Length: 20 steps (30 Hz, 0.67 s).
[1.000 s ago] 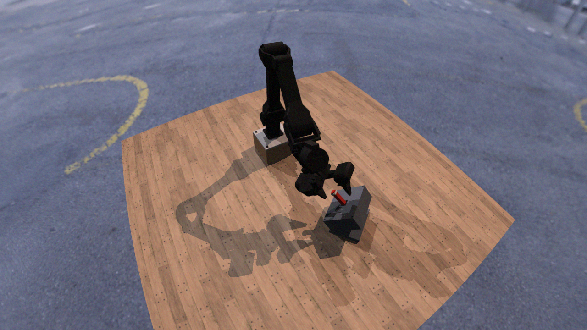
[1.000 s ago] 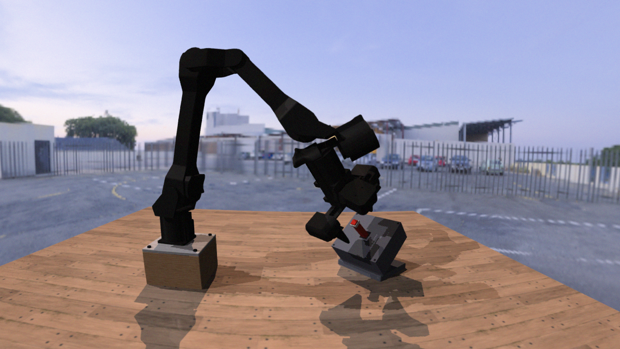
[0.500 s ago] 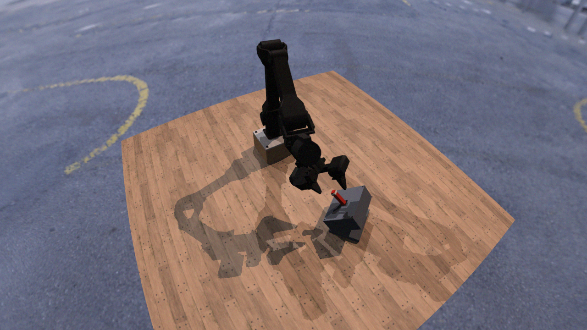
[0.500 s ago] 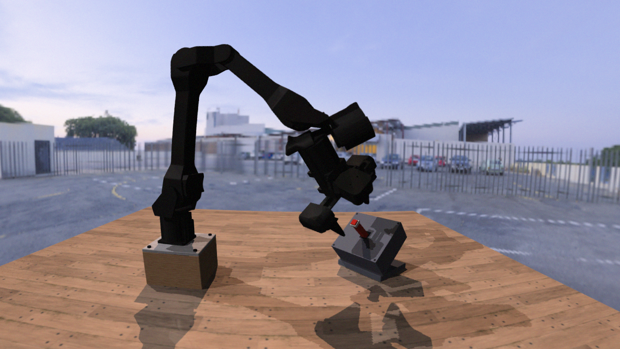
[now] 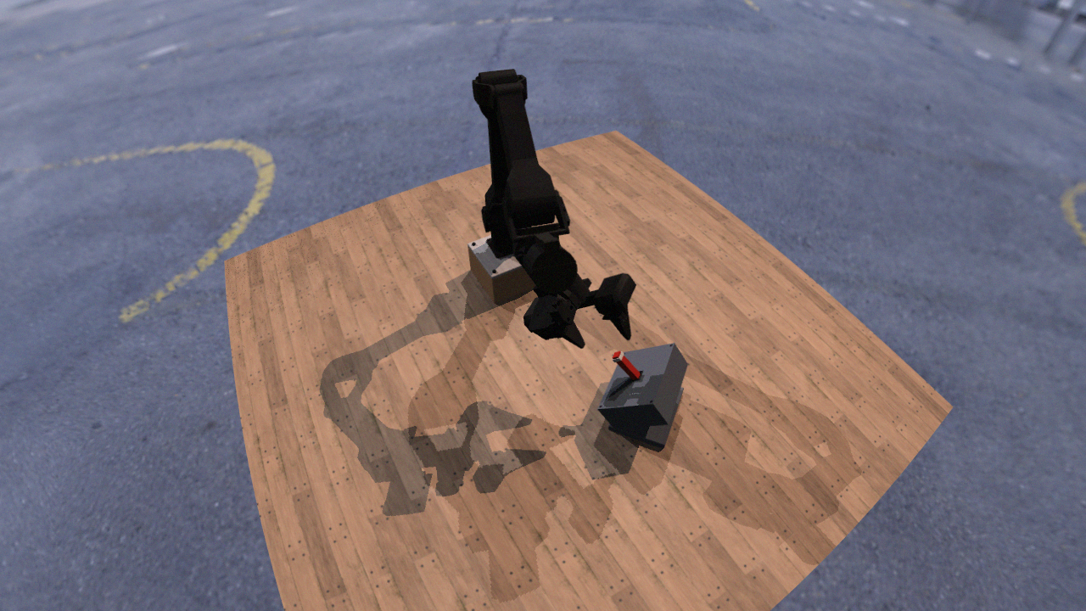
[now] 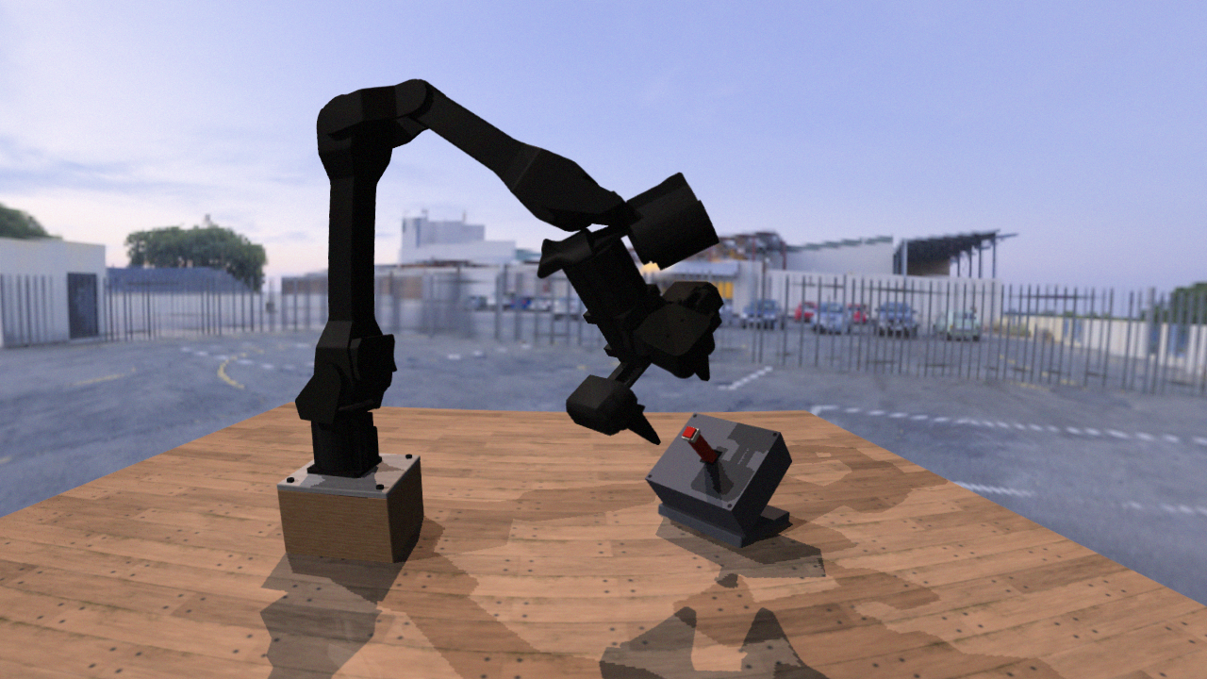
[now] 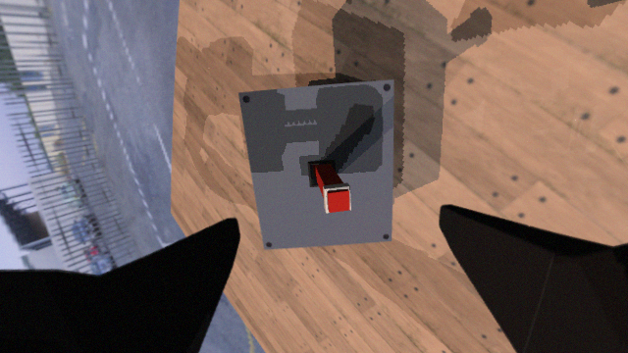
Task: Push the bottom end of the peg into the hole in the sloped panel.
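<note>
The red square peg [image 5: 627, 364] [image 6: 701, 444] [image 7: 338, 201], with a pale band near its top, stands out of the sloped dark grey panel [image 5: 662, 363] [image 6: 672, 469] [image 7: 285, 211]. Its bottom end is inside the square hole [image 7: 312, 177], and its flat sides look roughly in line with the hole's edges. How deep it sits cannot be seen. My gripper [image 5: 606, 341] [image 6: 683, 410] [image 7: 338, 222] is wide open and empty. It is above and back from the peg's top, touching neither peg nor panel. In the wrist view the peg's top shows between the two fingertips.
The panel's block rests on a foot on the wooden table [image 5: 341, 288] [image 6: 506, 590]. The arm's base box [image 5: 497, 287] [image 6: 338, 525] stands behind, on the robot's side. Shadows of the arm fall across the table and the panel's face.
</note>
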Tool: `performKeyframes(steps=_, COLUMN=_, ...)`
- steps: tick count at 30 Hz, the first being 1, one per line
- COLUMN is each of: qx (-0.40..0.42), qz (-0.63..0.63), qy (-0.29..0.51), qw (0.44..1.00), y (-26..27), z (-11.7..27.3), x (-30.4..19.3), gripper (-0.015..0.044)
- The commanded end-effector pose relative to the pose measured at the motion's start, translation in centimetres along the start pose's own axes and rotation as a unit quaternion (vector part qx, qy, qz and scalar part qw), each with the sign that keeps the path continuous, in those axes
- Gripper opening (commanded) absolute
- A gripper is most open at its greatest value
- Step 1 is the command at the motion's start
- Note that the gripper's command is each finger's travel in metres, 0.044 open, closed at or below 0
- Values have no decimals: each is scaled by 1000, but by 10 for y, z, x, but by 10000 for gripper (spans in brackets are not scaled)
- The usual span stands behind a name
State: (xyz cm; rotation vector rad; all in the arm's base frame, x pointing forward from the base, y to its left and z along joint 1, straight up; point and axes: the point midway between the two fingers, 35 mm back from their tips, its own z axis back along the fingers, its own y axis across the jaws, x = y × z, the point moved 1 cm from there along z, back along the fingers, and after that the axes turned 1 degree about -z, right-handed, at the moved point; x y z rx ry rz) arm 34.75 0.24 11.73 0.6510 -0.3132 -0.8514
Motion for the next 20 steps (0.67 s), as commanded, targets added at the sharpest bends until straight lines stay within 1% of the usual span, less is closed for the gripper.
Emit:
performKeyframes(steps=1, qx=5, qz=3, qy=-2, qw=1000, y=2, z=10, x=0, gripper=440)
performKeyframes(steps=14, qx=4, qz=3, qy=-3, qw=1000, y=-2, z=32, x=0, gripper=440)
performKeyframes(steps=20, qx=4, qz=3, qy=-3, qw=1000, y=-2, z=33, x=0, gripper=440)
